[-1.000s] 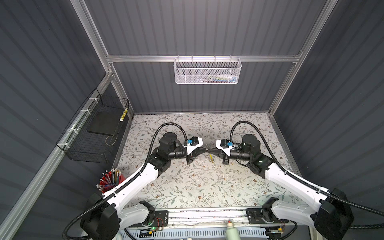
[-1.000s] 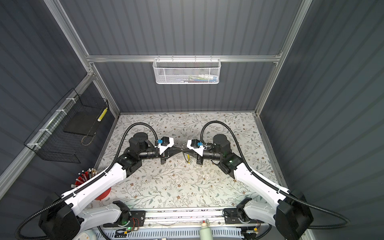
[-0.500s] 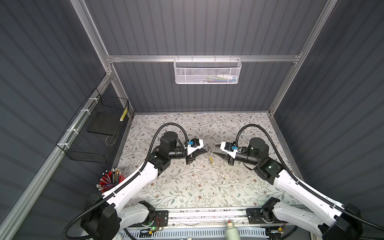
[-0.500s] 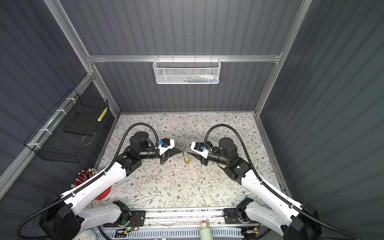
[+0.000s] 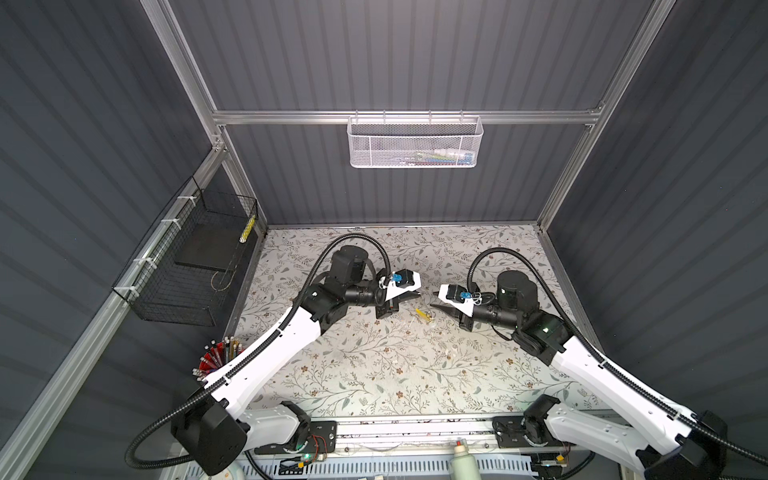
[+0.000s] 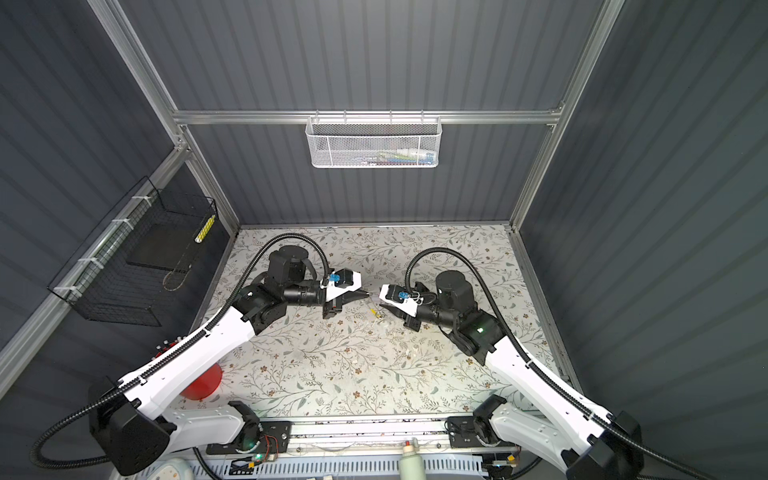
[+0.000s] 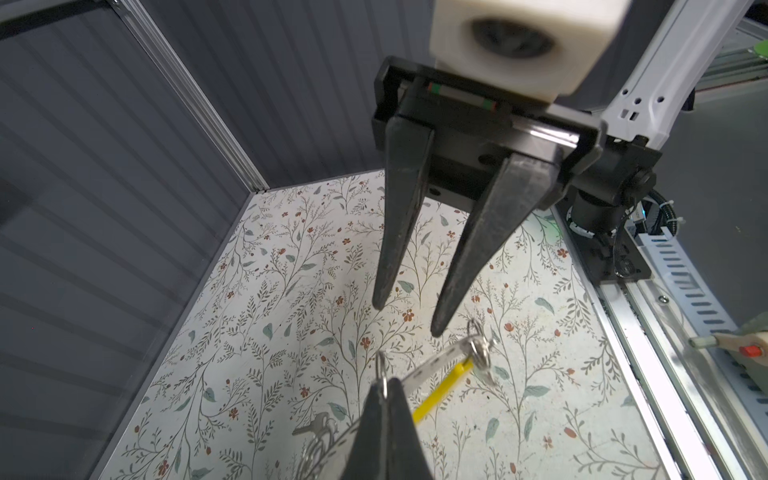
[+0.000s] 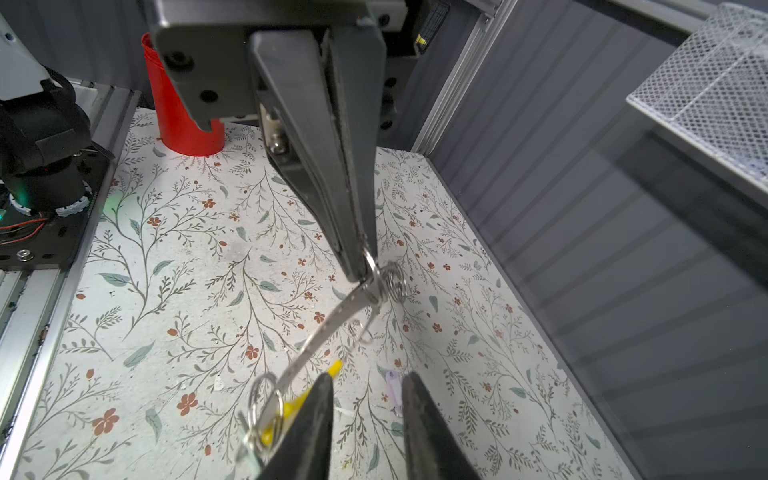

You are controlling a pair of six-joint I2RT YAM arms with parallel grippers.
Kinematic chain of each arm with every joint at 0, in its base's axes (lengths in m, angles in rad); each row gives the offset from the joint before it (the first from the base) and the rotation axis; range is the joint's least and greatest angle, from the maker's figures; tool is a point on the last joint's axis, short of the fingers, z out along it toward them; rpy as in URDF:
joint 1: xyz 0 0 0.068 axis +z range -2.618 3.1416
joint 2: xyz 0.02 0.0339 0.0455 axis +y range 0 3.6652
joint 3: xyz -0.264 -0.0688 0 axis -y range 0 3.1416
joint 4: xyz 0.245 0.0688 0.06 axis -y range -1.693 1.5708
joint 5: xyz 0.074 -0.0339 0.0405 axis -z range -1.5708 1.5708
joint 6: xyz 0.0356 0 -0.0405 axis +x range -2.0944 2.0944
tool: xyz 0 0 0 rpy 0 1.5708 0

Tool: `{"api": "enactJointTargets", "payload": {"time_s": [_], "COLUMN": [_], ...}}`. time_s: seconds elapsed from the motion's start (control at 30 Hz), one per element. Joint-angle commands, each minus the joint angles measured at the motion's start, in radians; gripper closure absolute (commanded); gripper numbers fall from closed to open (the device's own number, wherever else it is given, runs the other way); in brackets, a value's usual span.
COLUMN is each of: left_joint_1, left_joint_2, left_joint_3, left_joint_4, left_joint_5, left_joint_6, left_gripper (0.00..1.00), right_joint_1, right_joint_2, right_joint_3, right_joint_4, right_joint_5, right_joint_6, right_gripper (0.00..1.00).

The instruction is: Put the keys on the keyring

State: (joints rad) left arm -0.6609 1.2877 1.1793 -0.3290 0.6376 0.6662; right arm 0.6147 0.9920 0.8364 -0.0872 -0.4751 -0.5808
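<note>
The keyring appears here as a pale perforated band with a yellow segment. My left gripper is shut on a small metal ring at one end of the band, holding it above the table. From there the band sags toward the table. Small rings and a silvery key hang at its far end, and another key lies below. My right gripper is open and holds nothing, close beside the band. A pale-headed key lies on the table. In both top views the grippers face each other mid-table.
A red cup of pens stands at the front left. A black wire basket hangs on the left wall and a white mesh basket on the back wall. The arms' base rail runs along the front edge.
My right gripper, shut and close to the left one a second ago, has opened and drawn back to the right. The left gripper has stayed shut but has risen slightly and turned.
</note>
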Motion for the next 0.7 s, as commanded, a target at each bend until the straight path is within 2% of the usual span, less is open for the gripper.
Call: {"api": "enactJointTargets", "payload": {"time_s": [0.0,0.47,0.67], "left_joint_1": [-0.009,-0.047,-0.052], "left_joint_2": [0.025,0.073,0.068], "left_joint_3": [0.080,0.171,0.164], "left_joint_4": [-0.184,-0.292,-0.300], "left_joint_5": [-0.047,-0.061,-0.068], "left_joint_6": [0.070,0.078,0.081], "left_gripper": [1.00,1.00,1.00], "right_joint_1": [0.013,0.065,0.065], "right_joint_2": [0.005,0.080,0.098], "right_joint_3": [0.038,0.065,0.072], "right_joint_4": [-0.025,0.020,0.051], "right_joint_5": [0.015,0.040,0.027], "right_joint_6": [-0.027,-0.027,-0.001], "right_gripper": [0.71,0.75,0.83]}}
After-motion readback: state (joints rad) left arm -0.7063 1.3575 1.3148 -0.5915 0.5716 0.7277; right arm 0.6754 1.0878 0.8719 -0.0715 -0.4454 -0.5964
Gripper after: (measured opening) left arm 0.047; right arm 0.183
